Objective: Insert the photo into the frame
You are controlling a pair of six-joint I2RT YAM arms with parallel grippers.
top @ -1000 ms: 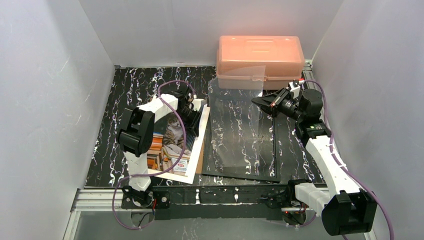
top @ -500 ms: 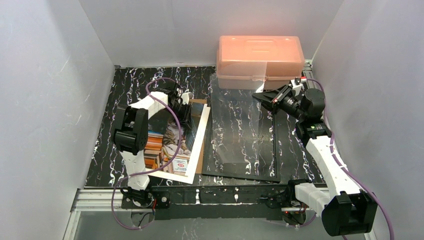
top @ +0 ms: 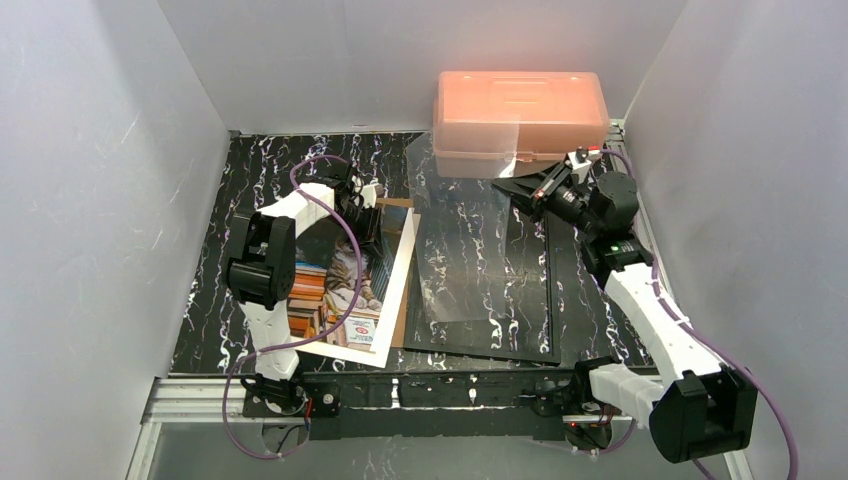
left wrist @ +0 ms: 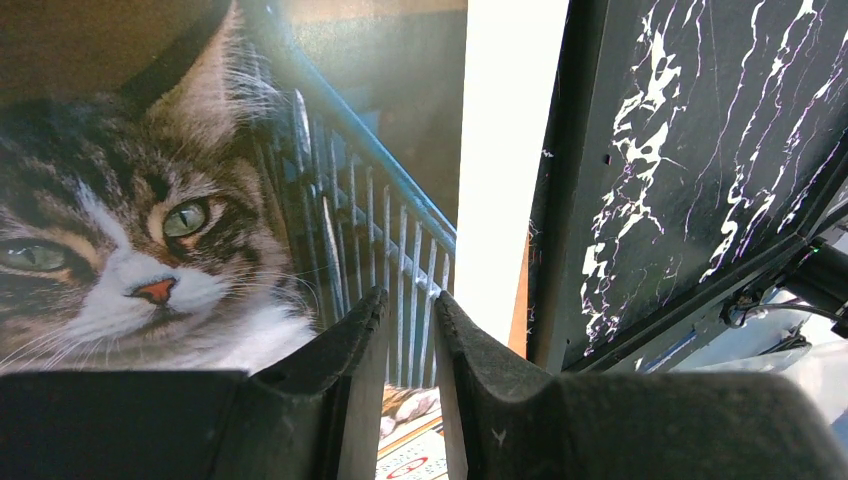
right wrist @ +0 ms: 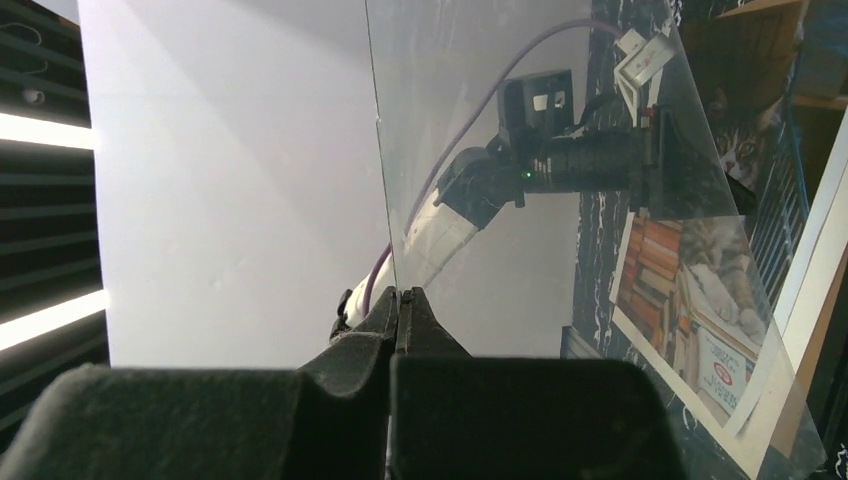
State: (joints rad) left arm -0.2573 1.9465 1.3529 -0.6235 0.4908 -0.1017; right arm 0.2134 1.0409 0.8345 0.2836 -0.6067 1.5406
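The photo (top: 322, 305), a cat among books with a white border, lies face up on a brown backing board (top: 398, 203) on the left. My left gripper (top: 372, 218) hovers low over the photo's far end, and the cat's face (left wrist: 150, 250) fills the left wrist view. Its fingers (left wrist: 410, 295) stand a narrow gap apart with nothing between them. The black frame (top: 480, 352) lies flat to the right of the photo. My right gripper (top: 497, 183) is shut on the right edge of a clear pane (top: 470, 250), which tilts up over the frame. In the right wrist view the gripper (right wrist: 398, 290) pinches this pane (right wrist: 560, 200).
A pink plastic box (top: 520, 110) stands at the back, just behind the lifted pane. White walls close in the black marbled table (top: 250, 180) on three sides. The frame's left rail (left wrist: 555, 200) runs right beside the photo's white border.
My left gripper has drawn back from the photo's right edge toward the far left. My right gripper has moved left and farther back with the pane, tilting it higher.
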